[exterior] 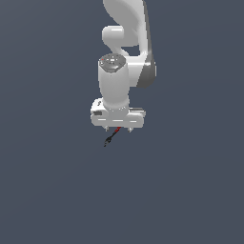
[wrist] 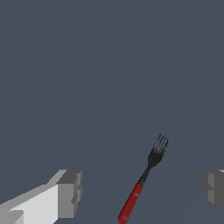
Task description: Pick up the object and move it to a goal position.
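Gripper [wrist: 142, 192] spread wide over the fork [wrist: 144, 179], handle off-centre between its fingers — closing now could nudge it askew.

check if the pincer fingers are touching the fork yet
Apart. The wrist view shows the fork lying between the two pincer fingers, with bare surface on both sides of it, so the pincer is open.

Glossy white rounded arm [exterior: 125, 47] with grey joint bands, a flat-topped cap, and seemingly grey-padded blocky fingers [wrist: 70, 192].
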You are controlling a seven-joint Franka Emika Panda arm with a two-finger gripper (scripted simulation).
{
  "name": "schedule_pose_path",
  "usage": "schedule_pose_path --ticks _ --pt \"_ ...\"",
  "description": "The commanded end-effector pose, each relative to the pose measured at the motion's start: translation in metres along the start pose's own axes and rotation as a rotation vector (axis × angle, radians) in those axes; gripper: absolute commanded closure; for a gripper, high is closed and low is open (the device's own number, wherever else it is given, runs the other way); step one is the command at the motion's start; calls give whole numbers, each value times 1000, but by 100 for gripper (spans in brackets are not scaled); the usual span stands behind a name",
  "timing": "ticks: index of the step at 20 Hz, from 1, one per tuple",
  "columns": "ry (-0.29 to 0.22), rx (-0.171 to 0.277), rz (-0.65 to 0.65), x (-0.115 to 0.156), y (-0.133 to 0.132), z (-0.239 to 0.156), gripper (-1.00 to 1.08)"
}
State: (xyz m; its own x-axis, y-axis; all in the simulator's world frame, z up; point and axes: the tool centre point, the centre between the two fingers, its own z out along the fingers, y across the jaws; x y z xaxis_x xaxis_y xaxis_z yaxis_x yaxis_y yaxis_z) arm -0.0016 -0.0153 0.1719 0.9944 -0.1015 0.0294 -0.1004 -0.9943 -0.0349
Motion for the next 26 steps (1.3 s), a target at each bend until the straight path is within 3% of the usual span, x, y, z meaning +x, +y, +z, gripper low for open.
schedule_pose_path --ticks 1,16,26 --pt "-3 -1 35 -5 3 9 -92" --pt "-19 -28 394 -69 32 92 -92" --pt "-20 -41 495 -90 42 111 -92"
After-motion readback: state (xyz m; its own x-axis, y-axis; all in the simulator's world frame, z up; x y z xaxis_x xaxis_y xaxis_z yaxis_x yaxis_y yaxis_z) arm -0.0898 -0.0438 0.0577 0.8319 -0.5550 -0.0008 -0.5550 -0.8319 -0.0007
